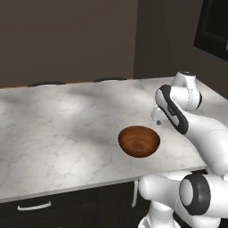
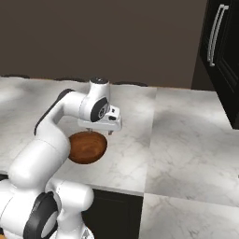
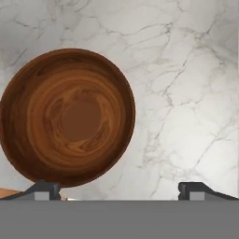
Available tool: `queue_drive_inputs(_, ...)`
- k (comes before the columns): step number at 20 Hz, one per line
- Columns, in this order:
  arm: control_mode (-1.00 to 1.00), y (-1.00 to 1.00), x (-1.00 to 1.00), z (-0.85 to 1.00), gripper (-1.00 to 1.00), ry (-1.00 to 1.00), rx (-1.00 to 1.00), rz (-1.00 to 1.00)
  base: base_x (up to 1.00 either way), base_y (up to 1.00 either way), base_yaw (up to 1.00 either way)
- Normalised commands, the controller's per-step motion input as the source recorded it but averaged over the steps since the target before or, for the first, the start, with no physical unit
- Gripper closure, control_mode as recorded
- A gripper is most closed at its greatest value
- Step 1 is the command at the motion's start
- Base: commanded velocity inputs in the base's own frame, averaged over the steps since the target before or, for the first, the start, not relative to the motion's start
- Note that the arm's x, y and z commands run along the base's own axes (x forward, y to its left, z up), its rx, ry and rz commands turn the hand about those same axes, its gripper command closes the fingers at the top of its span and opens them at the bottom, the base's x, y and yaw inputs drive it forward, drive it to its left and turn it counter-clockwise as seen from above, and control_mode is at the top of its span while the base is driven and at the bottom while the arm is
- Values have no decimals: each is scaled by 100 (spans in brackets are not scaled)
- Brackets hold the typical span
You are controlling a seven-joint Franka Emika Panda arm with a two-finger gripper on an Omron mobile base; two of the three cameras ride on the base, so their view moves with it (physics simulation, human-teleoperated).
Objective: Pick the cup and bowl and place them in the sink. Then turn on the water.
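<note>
Bowl (image 3: 67, 116) pickup is judged to be the step in hand. The bowl is seen on the marble table (image 1: 53, 129), near its front edge, empty and upright. The gripper (image 3: 119, 189) is held above the table with its jaws spread wide apart and nothing between them; in the hand view the bowl lies at about 10 o'clock from the gripper's midpoint, with one fingertip (image 3: 44, 189) at its rim.

For a sound grasp, the gripper should be shifted toward 12 o'clock until one finger stands inside the rim and one outside, then lowered and closed on the wall. A grasp across the full width is judged unworkable.

The bowl is round, glossy, reddish-brown, with ringed wood grain. The table is white marble with grey veins, smooth and flat.
</note>
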Motion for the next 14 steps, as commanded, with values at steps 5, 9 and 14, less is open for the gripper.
queue_drive_inputs(5,-100,0,12,-23,-100,0,0,0,0,0,0)
queue_drive_inputs(9,-100,0,11,-27,-100,0,0,0,0,0,0)
queue_drive_inputs(14,-100,0,13,-28,-100,1,0,0,0,0,0)
